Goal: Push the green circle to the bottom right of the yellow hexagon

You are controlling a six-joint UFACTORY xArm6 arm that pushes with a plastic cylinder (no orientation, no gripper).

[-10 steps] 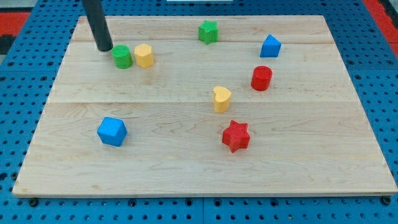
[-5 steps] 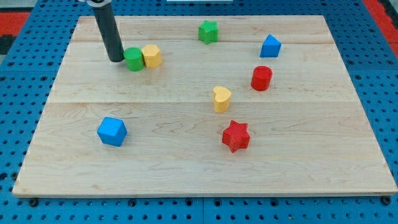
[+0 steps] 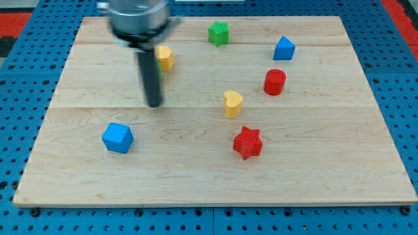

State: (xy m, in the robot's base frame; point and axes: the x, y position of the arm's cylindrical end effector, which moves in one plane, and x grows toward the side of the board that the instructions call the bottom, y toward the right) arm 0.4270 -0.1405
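Observation:
The yellow hexagon (image 3: pixel 166 57) lies near the view's top left on the wooden board (image 3: pixel 209 176). The green circle is almost wholly hidden behind my rod; only a thin green sliver (image 3: pixel 159 72) shows at the rod's right edge, just below the hexagon. My rod comes down from the view's top, blurred by motion. My tip (image 3: pixel 154 104) rests on the board below the hexagon and the green sliver, up and to the right of the blue cube.
A green star (image 3: pixel 219 32) sits at the top centre, a blue block (image 3: pixel 284 48) at the top right, and a red cylinder (image 3: pixel 275 81) below it. A yellow heart (image 3: pixel 232 103) and a red star (image 3: pixel 247 142) lie mid-board. A blue cube (image 3: pixel 117 138) sits lower left.
My tip has swept from the green circle's left side down and to the right. The green circle and yellow hexagon were pushed a little to the right; the circle is now hidden behind the rod.

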